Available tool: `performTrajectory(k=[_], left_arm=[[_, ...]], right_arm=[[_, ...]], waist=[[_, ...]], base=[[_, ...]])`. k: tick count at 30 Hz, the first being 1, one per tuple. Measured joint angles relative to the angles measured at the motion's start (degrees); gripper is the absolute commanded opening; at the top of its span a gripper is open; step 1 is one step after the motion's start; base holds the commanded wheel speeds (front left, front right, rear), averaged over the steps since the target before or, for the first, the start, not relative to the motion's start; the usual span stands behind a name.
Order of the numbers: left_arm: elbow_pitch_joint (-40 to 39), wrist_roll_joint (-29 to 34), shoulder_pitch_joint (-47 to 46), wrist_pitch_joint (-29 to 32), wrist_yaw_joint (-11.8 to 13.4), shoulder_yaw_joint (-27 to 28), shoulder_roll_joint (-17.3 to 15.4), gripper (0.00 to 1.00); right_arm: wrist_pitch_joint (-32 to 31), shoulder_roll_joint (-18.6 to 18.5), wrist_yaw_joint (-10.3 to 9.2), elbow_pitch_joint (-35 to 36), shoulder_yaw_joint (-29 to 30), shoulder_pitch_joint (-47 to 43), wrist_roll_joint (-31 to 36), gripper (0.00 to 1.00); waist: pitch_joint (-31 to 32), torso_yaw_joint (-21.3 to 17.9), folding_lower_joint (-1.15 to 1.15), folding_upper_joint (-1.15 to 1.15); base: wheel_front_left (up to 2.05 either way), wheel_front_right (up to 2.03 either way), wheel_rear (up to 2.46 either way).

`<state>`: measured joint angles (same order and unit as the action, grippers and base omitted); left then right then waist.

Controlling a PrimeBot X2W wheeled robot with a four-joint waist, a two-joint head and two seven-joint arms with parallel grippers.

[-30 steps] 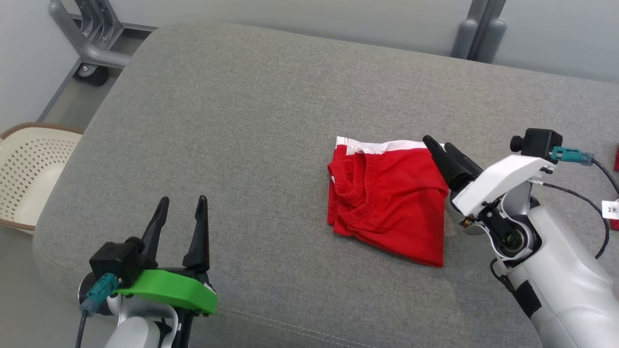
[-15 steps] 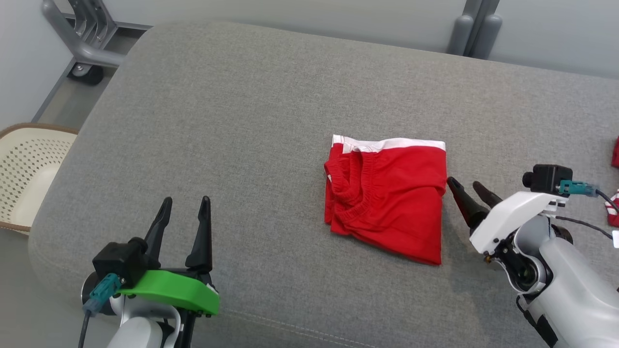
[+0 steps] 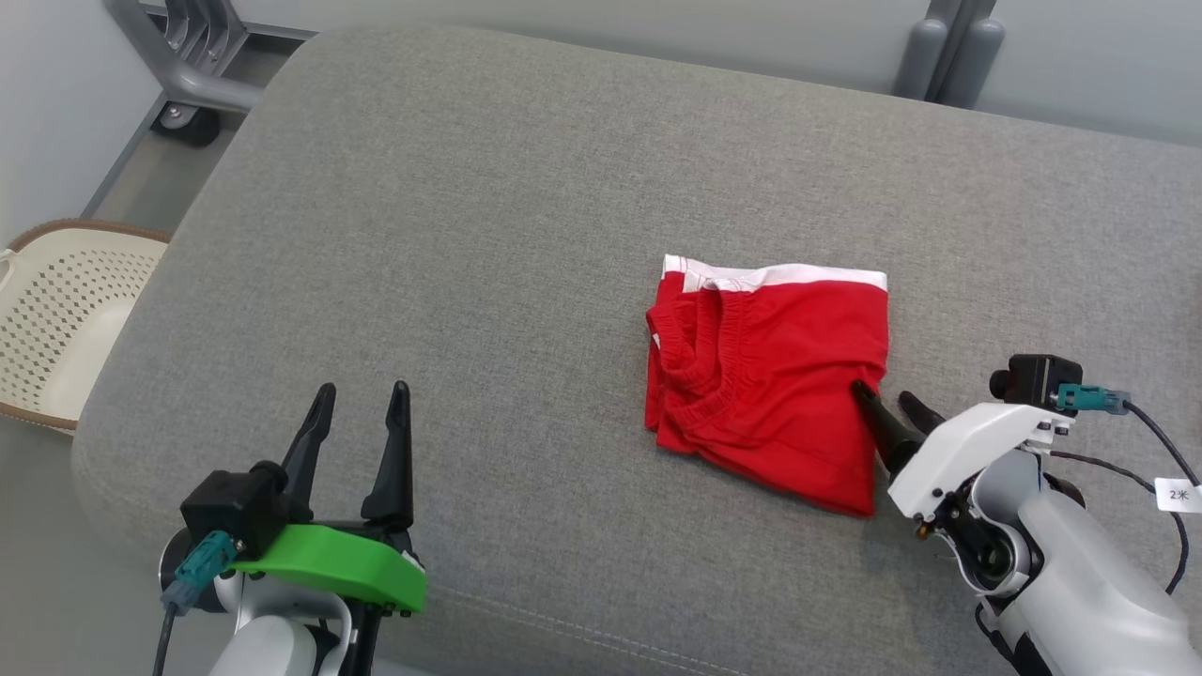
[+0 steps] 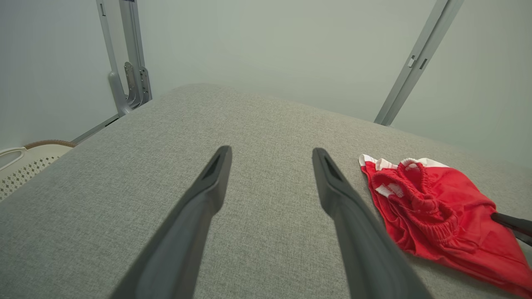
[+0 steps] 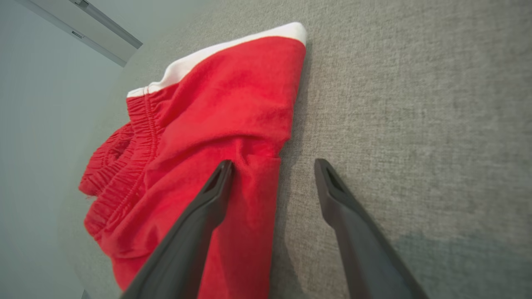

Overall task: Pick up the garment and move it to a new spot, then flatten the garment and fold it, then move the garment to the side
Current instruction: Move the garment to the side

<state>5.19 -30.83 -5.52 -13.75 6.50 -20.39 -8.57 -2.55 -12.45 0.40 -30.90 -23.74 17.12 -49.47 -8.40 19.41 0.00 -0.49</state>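
Right gripper (image 3: 883, 391), fingers apart, straddles folded red fabric shorts' (image 3: 770, 376) edge.
Left gripper (image 3: 362, 386) apart, open grey fabric cushion (image 3: 470, 235) ahead; white tag (image 3: 1178, 494) beside right wrist reads "2米".

Left tool (image 3: 362, 387) points straight ahead, right tool (image 3: 883, 391) angles left, both spread wide.

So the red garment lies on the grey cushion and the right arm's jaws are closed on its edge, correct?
Not quite: the jaws are open. The right wrist view shows one over the edge of the red garment and the other over the bare grey cushion, with a clear gap between them. The garment does lie on the cushion.
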Motion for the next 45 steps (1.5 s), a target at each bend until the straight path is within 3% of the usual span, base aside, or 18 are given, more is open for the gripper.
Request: performTrajectory(k=[13, 14, 15, 16, 31, 45], left_arm=[[0.08, 0.01, -0.04, -0.01, -0.02, -0.01, 0.0, 1.0], [0.09, 0.01, -0.05, -0.01, -0.03, -0.02, 0.01, 1.0], [0.11, 0.01, -0.05, -0.01, -0.04, -0.02, 0.01, 1.0], [0.14, 0.01, -0.05, -0.01, -0.2, -0.02, 0.01, 1.0], [0.8, 0.01, -0.07, -0.18, -0.19, 1.1, -0.12, 1.0], [-0.2, 0.36, -0.07, -0.19, -1.97, -0.51, -1.12, 1.0]], right_arm=[[-0.33, 3.42, -0.44, -2.63, 1.07, 1.03, -3.04, 1.0], [-0.62, 3.52, -0.44, -2.8, 0.99, 1.32, -3.04, 0.43], [-0.7, 3.52, -0.43, -2.96, 0.94, 1.47, -3.04, 0.29], [-0.7, 3.52, -0.41, -3.11, 0.94, 1.52, -3.04, 0.0], [2.82, 2.19, 2.12, -3.3, 0.43, 3.81, -0.71, 0.0], [4.56, -1.94, 3.12, 0.43, -0.03, 3.82, 1.58, 0.0]], waist=[[-0.58, 0.83, 0.0, 0.0], [-0.61, 0.87, 0.0, 0.0], [-0.64, 0.91, 0.0, 0.0], [-0.66, 0.95, 0.0, 0.0], [-0.02, -0.52, 0.0, 0.0], [1.01, -7.74, 0.0, 0.0]], base=[[0.0, 0.0, 0.0], [0.0, 0.0, 0.0], [0.0, 0.0, 0.0], [0.0, 0.0, 0.0], [0.0, 0.0, 0.0], [0.0, 0.0, 0.0]])
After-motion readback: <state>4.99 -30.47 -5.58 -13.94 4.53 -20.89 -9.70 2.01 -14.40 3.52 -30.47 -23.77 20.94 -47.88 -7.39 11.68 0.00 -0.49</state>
